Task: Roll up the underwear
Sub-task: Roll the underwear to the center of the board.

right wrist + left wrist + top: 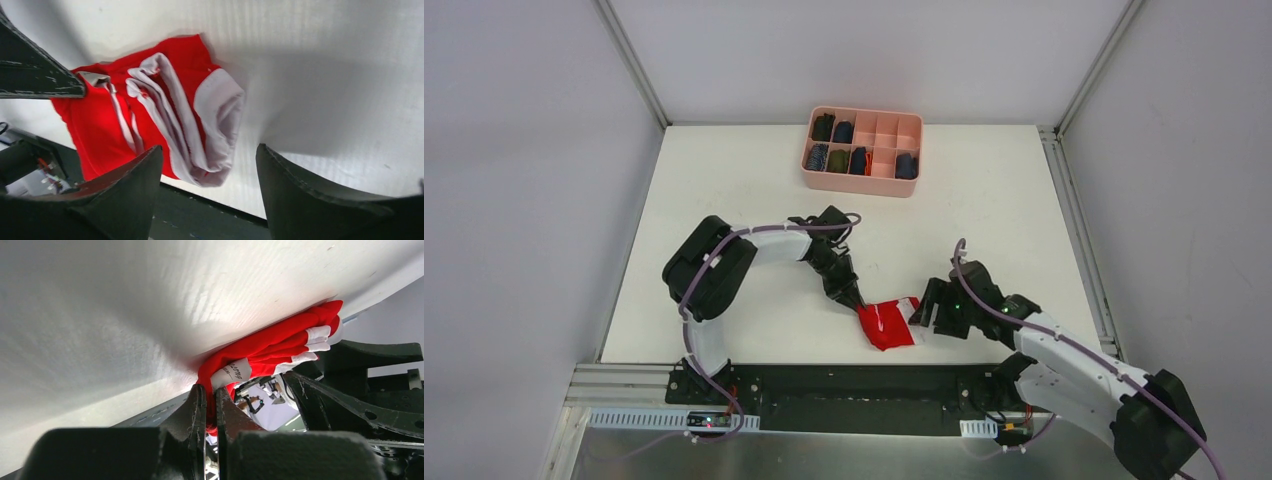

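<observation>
Closest in, the left hand is pinching a corner of the red underwear, which is lying bunched on the tabletop near its front edge; the right hand is hovering spread wide at the garment's other side

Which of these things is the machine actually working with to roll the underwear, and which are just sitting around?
In the job: underwear; left pincer, shut on its edge; right pincer, open beside it.
Just lying about: pink tray at the far edge; dark rolled garments inside it.
</observation>
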`<state>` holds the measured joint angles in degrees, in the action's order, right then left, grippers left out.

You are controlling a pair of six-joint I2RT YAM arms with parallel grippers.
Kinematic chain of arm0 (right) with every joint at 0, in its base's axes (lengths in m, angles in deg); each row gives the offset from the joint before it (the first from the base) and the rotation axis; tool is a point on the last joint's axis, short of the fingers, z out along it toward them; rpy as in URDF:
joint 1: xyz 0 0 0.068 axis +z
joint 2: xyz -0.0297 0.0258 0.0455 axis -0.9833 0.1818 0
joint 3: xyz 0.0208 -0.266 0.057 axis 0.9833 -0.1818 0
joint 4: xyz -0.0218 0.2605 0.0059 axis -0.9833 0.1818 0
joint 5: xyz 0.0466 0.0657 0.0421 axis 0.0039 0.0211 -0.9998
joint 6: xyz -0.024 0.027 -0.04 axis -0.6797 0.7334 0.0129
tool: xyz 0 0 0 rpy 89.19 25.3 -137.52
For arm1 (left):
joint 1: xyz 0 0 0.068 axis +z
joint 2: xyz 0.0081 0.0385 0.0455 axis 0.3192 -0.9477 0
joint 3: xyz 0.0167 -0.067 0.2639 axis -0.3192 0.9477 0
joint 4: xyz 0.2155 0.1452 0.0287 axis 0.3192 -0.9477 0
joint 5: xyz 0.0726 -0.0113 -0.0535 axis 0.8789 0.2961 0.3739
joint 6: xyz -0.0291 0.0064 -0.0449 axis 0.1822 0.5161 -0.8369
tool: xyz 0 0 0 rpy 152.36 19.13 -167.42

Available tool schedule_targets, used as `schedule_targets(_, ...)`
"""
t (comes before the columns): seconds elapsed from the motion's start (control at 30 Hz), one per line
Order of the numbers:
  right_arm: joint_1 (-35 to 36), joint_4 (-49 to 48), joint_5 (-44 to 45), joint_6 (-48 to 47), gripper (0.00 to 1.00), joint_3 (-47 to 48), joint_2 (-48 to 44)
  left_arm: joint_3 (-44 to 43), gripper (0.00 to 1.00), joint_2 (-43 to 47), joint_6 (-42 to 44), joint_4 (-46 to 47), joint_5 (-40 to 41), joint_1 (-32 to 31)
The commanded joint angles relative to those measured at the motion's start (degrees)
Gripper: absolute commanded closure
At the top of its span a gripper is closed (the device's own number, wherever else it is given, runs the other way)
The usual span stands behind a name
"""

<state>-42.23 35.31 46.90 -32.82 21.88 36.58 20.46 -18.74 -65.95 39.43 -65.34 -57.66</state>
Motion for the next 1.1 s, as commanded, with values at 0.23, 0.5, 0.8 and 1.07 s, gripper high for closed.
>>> schedule_targets(0.23,-0.03,-15.81,-3.48,-5.83,0.8,7.76,21.53,8.39,1.0,9.67,-5.88,-0.56,7.04,1.16)
schedule_targets(0.5,-1.93,-10.69,-6.0,-20.42,0.91,27.68,43.14,11.46,1.0,13.34,-10.59,1.61,13.29,1.34)
schedule_targets(0.8,-2.24,4.0,-3.36,-26.5,0.43,36.95,37.88,6.83,1.0,8.5,-14.15,1.33,14.43,1.34)
schedule_targets(1.07,4.31,7.53,5.08,-24.38,0.39,32.48,21.19,6.49,1.0,9.07,-16.64,0.26,14.54,1.05)
